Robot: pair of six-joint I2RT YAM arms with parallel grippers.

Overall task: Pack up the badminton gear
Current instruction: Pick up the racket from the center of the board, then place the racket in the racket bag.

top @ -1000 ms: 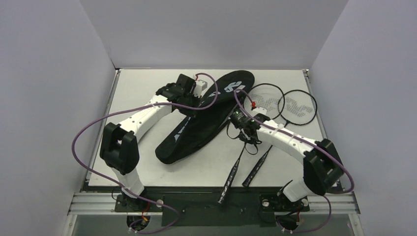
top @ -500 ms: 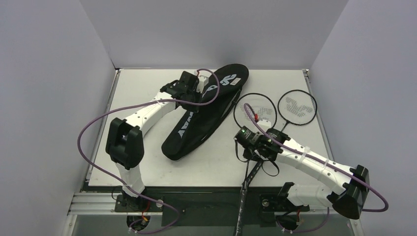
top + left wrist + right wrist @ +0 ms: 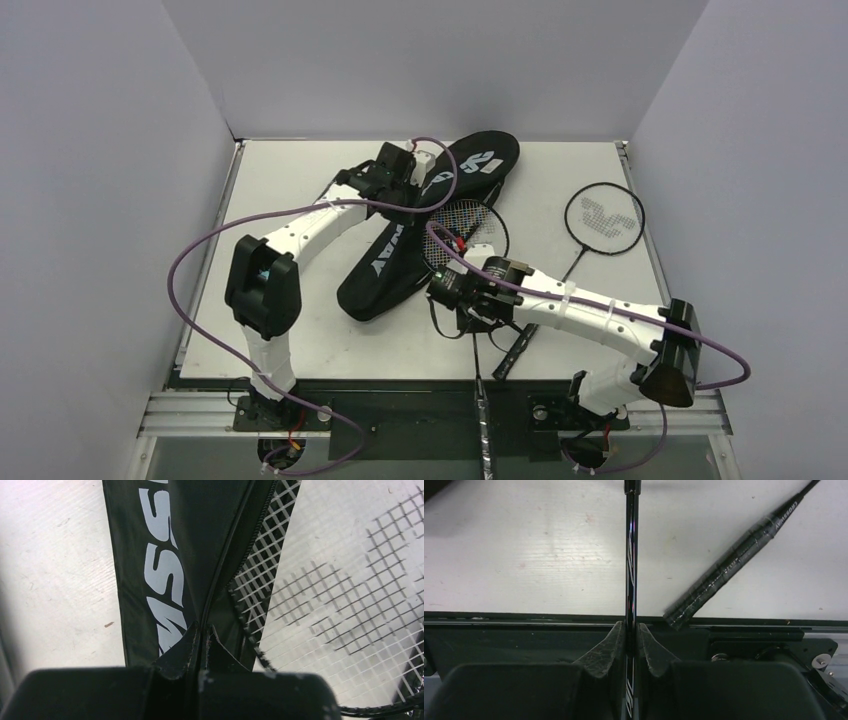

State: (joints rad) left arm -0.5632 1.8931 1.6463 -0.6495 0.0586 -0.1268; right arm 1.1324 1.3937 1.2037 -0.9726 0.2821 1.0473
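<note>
The black bag (image 3: 400,255) lettered in white lies slanted across the table's middle. My left gripper (image 3: 405,195) is shut on its zip edge (image 3: 202,630), holding the mouth up. My right gripper (image 3: 468,315) is shut on the thin shaft (image 3: 631,580) of one racket. That racket's strung head (image 3: 468,228) lies against the bag's open side and shows beside the zip in the left wrist view (image 3: 330,580). Its handle (image 3: 483,420) sticks out past the table's near edge. The second racket (image 3: 603,222) lies flat at the right, with its handle (image 3: 729,570) near the front edge. The tube is mostly hidden under my left arm.
Grey walls close in the white table (image 3: 290,180) on three sides. The table's black front rail (image 3: 524,630) runs just below my right gripper. Purple cables loop over both arms.
My right arm has swung the held racket leftward, and its head has gone from beside the other racket to the bag's mouth. The bag has shifted slightly. My left gripper stays on its edge.
</note>
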